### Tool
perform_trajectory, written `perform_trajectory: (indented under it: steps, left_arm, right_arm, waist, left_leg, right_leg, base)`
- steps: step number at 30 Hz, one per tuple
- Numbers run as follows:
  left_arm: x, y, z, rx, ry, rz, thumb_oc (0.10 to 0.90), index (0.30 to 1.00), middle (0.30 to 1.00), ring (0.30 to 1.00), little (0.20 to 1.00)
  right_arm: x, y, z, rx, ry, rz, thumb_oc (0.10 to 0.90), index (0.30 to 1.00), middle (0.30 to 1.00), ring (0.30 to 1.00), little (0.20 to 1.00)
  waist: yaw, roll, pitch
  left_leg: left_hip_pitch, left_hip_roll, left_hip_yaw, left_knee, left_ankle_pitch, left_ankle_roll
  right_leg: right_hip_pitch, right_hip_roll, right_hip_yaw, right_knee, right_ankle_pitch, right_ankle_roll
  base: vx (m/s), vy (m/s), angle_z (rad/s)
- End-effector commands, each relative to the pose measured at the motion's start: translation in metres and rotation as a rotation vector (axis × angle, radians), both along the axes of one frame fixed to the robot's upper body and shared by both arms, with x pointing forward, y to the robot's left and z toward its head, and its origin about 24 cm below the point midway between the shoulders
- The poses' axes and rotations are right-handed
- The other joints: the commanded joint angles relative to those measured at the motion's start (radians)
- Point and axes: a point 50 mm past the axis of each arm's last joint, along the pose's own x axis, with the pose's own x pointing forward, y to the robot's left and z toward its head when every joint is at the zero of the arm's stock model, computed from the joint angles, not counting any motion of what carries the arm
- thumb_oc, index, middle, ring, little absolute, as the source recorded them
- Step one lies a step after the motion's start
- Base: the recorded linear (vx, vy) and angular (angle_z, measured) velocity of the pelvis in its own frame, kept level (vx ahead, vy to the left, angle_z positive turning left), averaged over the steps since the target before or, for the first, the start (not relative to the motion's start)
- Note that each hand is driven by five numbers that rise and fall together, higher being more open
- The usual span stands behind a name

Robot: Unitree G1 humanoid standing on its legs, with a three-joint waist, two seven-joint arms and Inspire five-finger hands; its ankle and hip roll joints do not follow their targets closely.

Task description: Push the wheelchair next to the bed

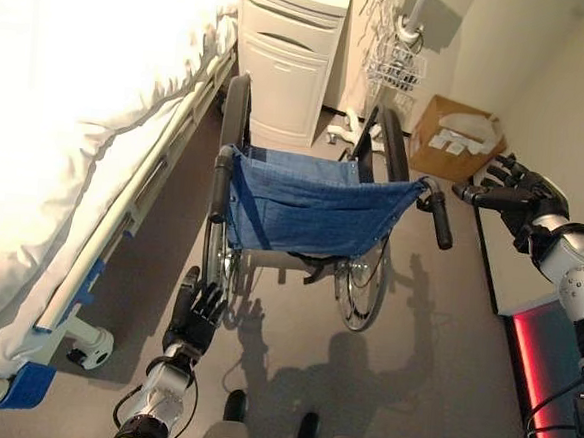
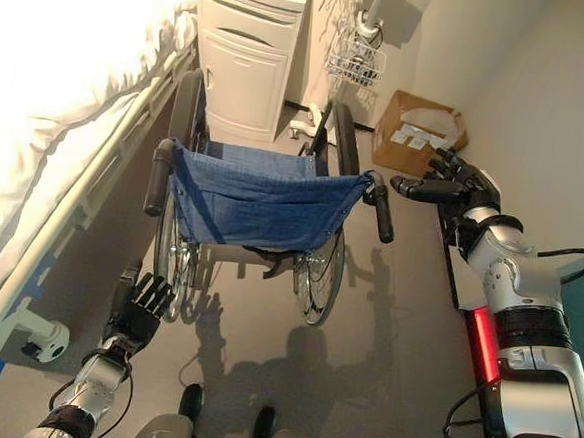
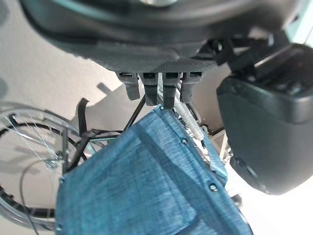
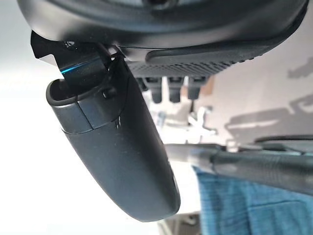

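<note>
Both hands are off the wheelchair [image 1: 313, 205], so no push is under way. The chair stands on the floor between the bed [image 1: 67, 133] and the wall, its blue seat back facing the robot, its left side near the bed rail but apart from it, with a white cabinet [image 1: 288, 58] just beyond. The left hand [image 1: 195, 313] hangs low beside the left rear wheel, fingers straight, holding nothing. The right hand [image 1: 514, 194] sits just beside the right push handle [image 1: 439, 217], fingers extended, not gripping. Judgement: the chair is roughly alongside the bed; closing the remaining gap is left, if required.
</note>
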Motion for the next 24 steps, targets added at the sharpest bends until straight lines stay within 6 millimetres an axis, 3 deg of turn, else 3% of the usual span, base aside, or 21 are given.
perform_trajectory:
  steps: [1,6,13,14,16,18,20,21,24]
  left_arm:
    - [0.023,-0.009,0.02,-0.037,-0.164,-0.067,0.8,0.9,0.9,0.9,0.9]
    - [0.019,-0.013,0.014,-0.087,-0.142,-0.058,0.8,0.9,0.9,0.9,0.9]
    - [-0.001,-0.013,-0.008,0.018,0.05,-0.094,0.8,0.9,0.9,0.9,0.9]
    - [-0.007,-0.016,-0.015,0.044,0.1,-0.122,0.8,0.9,0.9,0.9,0.9]
    - [-0.012,-0.018,-0.02,0.094,0.148,-0.178,0.8,0.9,0.9,0.9,0.9]
    - [-0.023,-0.028,-0.031,0.153,0.204,-0.276,0.8,0.9,0.9,0.9,0.9]
    - [-0.03,-0.038,-0.037,0.169,0.23,-0.335,0.8,0.9,0.9,0.9,0.9]
    - [-0.034,-0.046,-0.042,0.181,0.251,-0.379,0.8,0.9,0.9,0.9,0.9]
    - [-0.037,-0.052,-0.044,0.254,0.263,-0.461,0.8,0.9,0.9,0.9,0.9]
  right_arm:
    - [-0.013,-0.028,0.049,0.044,-0.237,-0.058,0.8,0.9,0.9,0.9,0.9]
    - [-0.023,-0.04,0.023,0.119,-0.173,-0.057,0.8,0.9,0.9,0.9,0.9]
    - [-0.044,-0.042,-0.047,0.221,-0.027,-0.068,0.8,0.9,0.9,0.9,0.9]
    - [-0.049,-0.039,-0.065,0.25,0.001,-0.071,0.8,0.9,0.9,0.9,0.9]
    - [-0.052,-0.034,-0.082,0.284,0.016,-0.087,0.8,0.9,0.9,0.9,0.9]
    - [-0.065,-0.021,-0.118,0.337,0.032,-0.129,0.8,0.9,0.9,0.9,0.9]
    - [-0.077,-0.008,-0.148,0.394,0.056,-0.153,0.8,0.9,0.9,0.9,0.9]
    - [-0.084,0.01,-0.171,0.434,0.089,-0.153,0.8,0.9,0.9,0.9,0.9]
    - [-0.094,0.032,-0.194,0.487,0.126,-0.155,0.8,0.9,0.9,0.9,0.9]
  waist:
    - [0.007,0.031,-0.124]
    - [-0.004,0.023,-0.127]
    - [-0.017,0.017,-0.12]
    - [-0.02,0.02,-0.119]
    - [-0.022,0.025,-0.116]
    - [-0.024,0.042,-0.11]
    - [-0.025,0.058,-0.105]
    - [-0.025,0.072,-0.1]
    - [-0.026,0.088,-0.096]
  left_leg:
    - [0.039,0.017,0.067,0.058,-0.165,0.003]
    - [0.037,0.018,0.074,0.063,-0.174,0.004]
    - [0.026,0.023,0.083,0.071,-0.178,0.01]
    - [0.024,0.022,0.084,0.071,-0.179,0.014]
    - [0.024,0.022,0.087,0.071,-0.18,0.017]
    - [0.02,0.019,0.089,0.074,-0.181,0.023]
    - [0.019,0.016,0.091,0.076,-0.183,0.028]
    - [0.017,0.012,0.092,0.077,-0.183,0.031]
    - [0.011,0.008,0.089,0.081,-0.183,0.034]
  right_leg:
    - [-0.084,-0.019,0.04,0.129,-0.015,0.057]
    - [-0.09,-0.013,0.048,0.126,-0.013,0.058]
    - [-0.108,-0.005,0.061,0.133,-0.01,0.059]
    - [-0.113,-0.003,0.065,0.134,-0.01,0.058]
    - [-0.117,-0.002,0.068,0.138,-0.012,0.058]
    - [-0.126,-0.001,0.075,0.143,-0.014,0.057]
    - [-0.133,-0.002,0.079,0.148,-0.016,0.056]
    - [-0.137,-0.003,0.082,0.153,-0.02,0.054]
    - [-0.143,-0.003,0.087,0.159,-0.024,0.054]
  base:
    - [0.0,-0.051,-0.03]
    - [0.0,-0.028,-0.07]
    - [-0.01,-0.041,-0.04]
    - [-0.02,-0.016,-0.04]
    - [-0.01,-0.001,-0.07]
    - [-0.01,0.02,-0.13]
    - [-0.02,0.042,-0.12]
    - [-0.01,0.041,-0.02]
    - [-0.01,0.042,-0.03]
